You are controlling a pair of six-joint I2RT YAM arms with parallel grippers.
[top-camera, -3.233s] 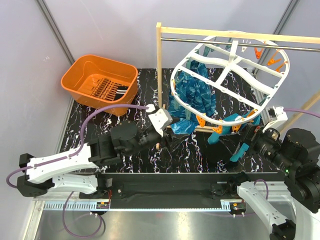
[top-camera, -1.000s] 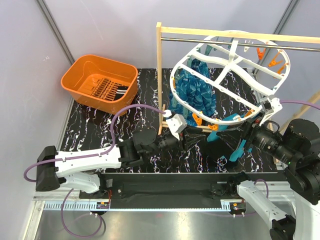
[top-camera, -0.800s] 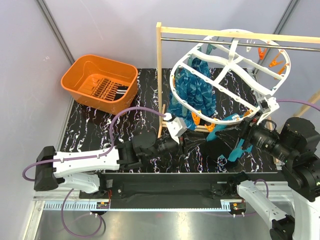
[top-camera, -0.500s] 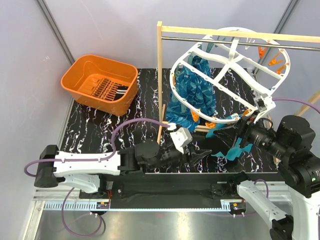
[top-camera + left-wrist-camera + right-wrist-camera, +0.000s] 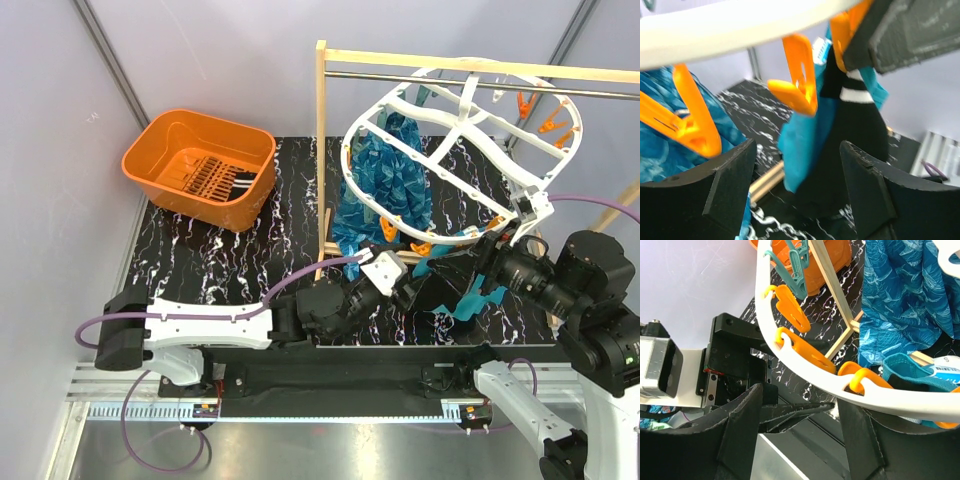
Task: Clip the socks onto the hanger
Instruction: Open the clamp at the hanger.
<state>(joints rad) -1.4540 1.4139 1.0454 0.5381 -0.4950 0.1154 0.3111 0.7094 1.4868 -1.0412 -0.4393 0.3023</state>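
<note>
The white oval hanger (image 5: 349,165) hangs tilted from the metal rod; its rim shows in the left wrist view (image 5: 740,25) and the right wrist view (image 5: 762,300). A black sock with white stripes (image 5: 855,130) hangs by an orange clip at the front rim, next to a teal cloth (image 5: 800,145). In the top view this sock (image 5: 440,292) is a dark patch under the rim. My left gripper (image 5: 415,290) (image 5: 796,150) is open, just in front of the sock. My right gripper (image 5: 487,262) (image 5: 799,395) is open under the front right rim. More dark striped socks (image 5: 215,180) lie in the basket.
The orange basket (image 5: 200,160) stands at the back left. A blue patterned cloth (image 5: 385,185) hangs from the hanger's left side. The wooden rack (image 5: 320,150) with its metal rod (image 5: 380,78) carries the hanger. Orange clips (image 5: 790,307) and a teal clip (image 5: 795,265) line the rim.
My left arm has reached to the right, from the rack post to under the hanger's front rim. The hanger's front right has risen and tilted. My right gripper has shifted slightly up and left.
</note>
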